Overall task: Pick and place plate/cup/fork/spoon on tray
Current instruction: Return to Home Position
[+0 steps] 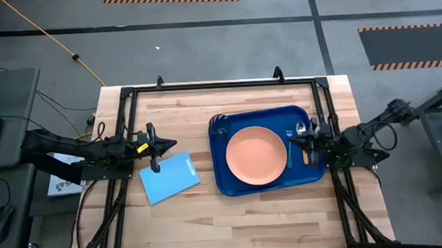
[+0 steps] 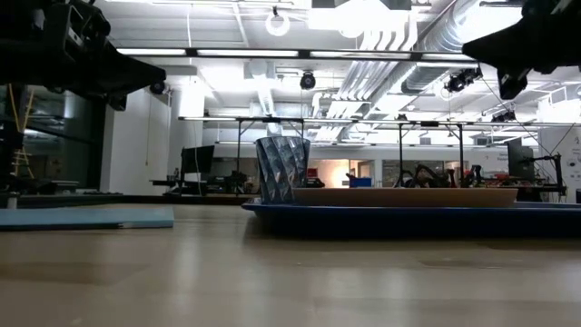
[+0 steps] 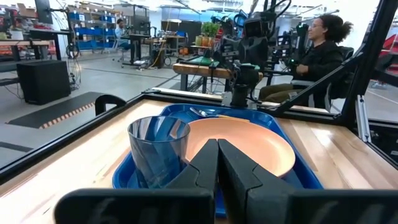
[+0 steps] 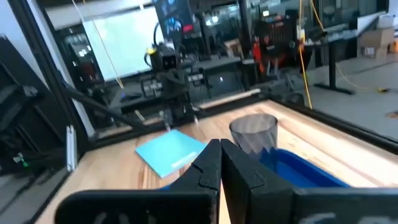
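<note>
A: Four pieces sit on the large dark blue rectangular plastic tray [image 1: 228, 181], as far as you can judge: the round peach-orange plastic plate [image 1: 257, 156] in the middle, the small dark grey cup [image 1: 219, 125] in the far corner on the left arm's side, and what look like the orange-handled spoon [image 1: 304, 130] and blue-teal fork [image 1: 290, 152] along the right-hand lip, though they are small from above.

B: And your pincers?

A: The left pincer [image 1: 154, 147] hangs over the far edge of the light-blue flat sheet [image 1: 170, 177], fingers together and empty. The right pincer [image 1: 305, 142] hovers over the tray's right lip, fingers together too, holding nothing.

B: Room to move?

A: Plenty. Bare wooden counter [image 1: 250, 222] lies nearer you and between sheet and tray. The tray's right side lies near the black frame rail [image 1: 334, 144], so lift before pulling back.
</note>
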Robot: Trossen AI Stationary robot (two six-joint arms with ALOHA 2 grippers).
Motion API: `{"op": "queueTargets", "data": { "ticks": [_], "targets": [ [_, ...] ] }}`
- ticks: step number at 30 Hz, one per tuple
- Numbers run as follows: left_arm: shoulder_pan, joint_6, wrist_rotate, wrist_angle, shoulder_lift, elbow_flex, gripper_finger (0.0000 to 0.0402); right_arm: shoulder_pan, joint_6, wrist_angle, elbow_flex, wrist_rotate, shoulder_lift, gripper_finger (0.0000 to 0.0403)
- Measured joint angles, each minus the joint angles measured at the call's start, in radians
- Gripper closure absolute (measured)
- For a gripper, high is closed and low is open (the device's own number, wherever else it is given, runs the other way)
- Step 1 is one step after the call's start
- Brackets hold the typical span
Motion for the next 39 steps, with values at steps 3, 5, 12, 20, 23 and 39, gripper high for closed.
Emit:
{"op": "queueTargets", "data": {
  "ticks": [3,5,12,20,23,39],
  "targets": [
    [0.0,0.0,0.0,0.0,0.0,0.0,0.0401,0.011,-0.026,-0.022,-0.019,0.0,-0.092,0.0401],
    [0.0,0.0,0.0,0.0,0.0,0.0,0.0401,0.017,-0.065,-0.043,-0.021,-0.001,-0.161,0.0402],
    [0.0,0.0,-0.001,-0.008,0.002,0.0,0.0401,0.022,-0.113,-0.039,-0.035,-0.041,-0.187,0.0402],
    [0.0,0.0,0.001,-0.025,0.002,0.0,0.0401,0.016,-0.059,0.006,-0.102,-0.109,-0.183,0.0403],
    [0.0,0.0,0.0,-0.025,0.002,0.0,0.0401,0.016,-0.096,-0.003,-0.102,-0.13,-0.184,0.0403],
    [0.029,0.0,0.0,-0.159,-0.12,0.0,0.0396,0.018,0.083,-0.223,-0.056,-0.211,-0.171,0.0403]
  ]
}}
